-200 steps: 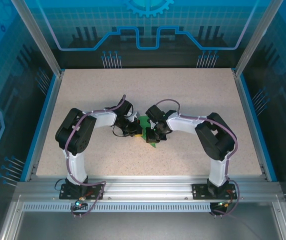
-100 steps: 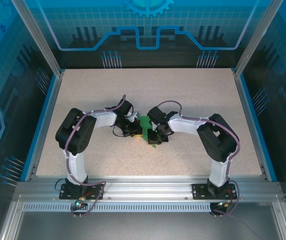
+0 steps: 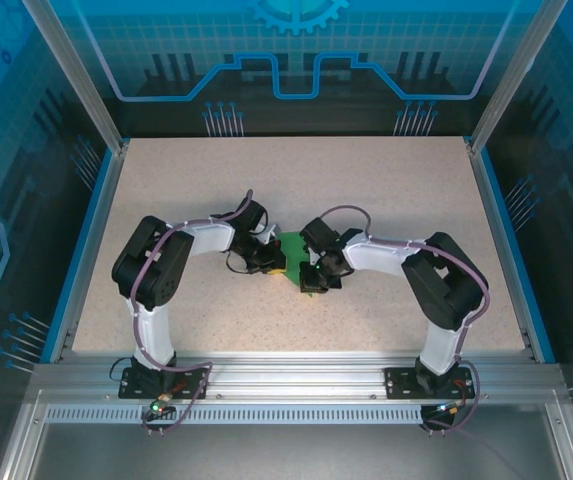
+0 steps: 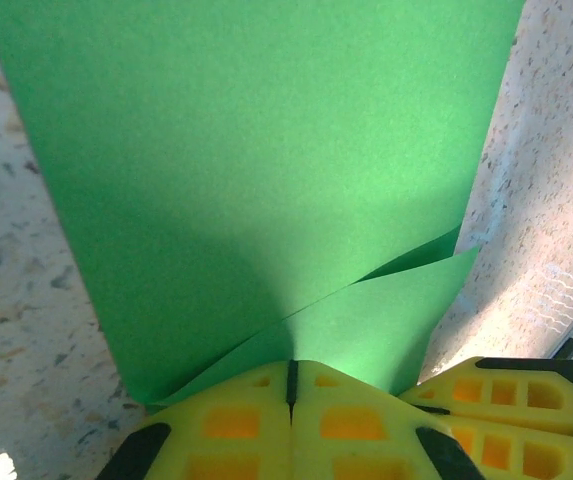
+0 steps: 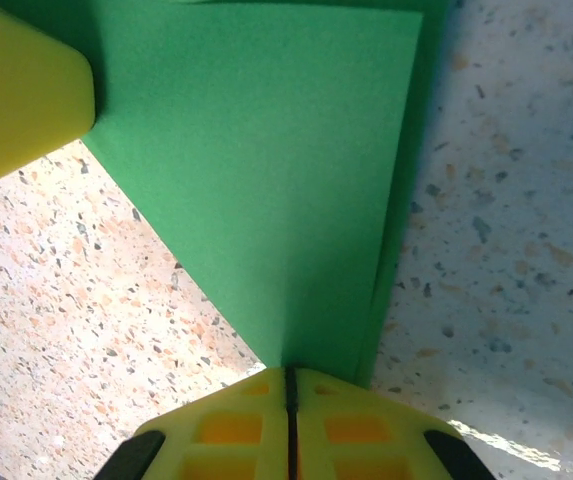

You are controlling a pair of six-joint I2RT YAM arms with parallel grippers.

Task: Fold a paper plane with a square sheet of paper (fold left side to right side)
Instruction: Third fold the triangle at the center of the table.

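Observation:
The square sheet of paper (image 3: 293, 246) is bright green, partly folded, and lies flat at the table's middle between the two grippers. In the left wrist view the paper (image 4: 256, 170) shows a folded flap at lower right. My left gripper (image 4: 291, 366) is shut, its yellow tips resting on the paper's near edge. In the right wrist view the paper (image 5: 276, 180) narrows to a point at my right gripper (image 5: 289, 372), which is shut with its tips on that point. From above, the left gripper (image 3: 272, 262) and the right gripper (image 3: 312, 281) nearly touch.
The speckled beige table (image 3: 386, 190) has blue side rails (image 3: 84, 250) and an aluminium frame (image 3: 286, 375) along the near edge. Open surface lies all around the paper. The right gripper's yellow fingers (image 4: 511, 400) sit close beside the left gripper.
The right arm has swung its elbow outward to the right, and its gripper has slid a little toward the near side over the paper's lower tip. The left arm has stayed put.

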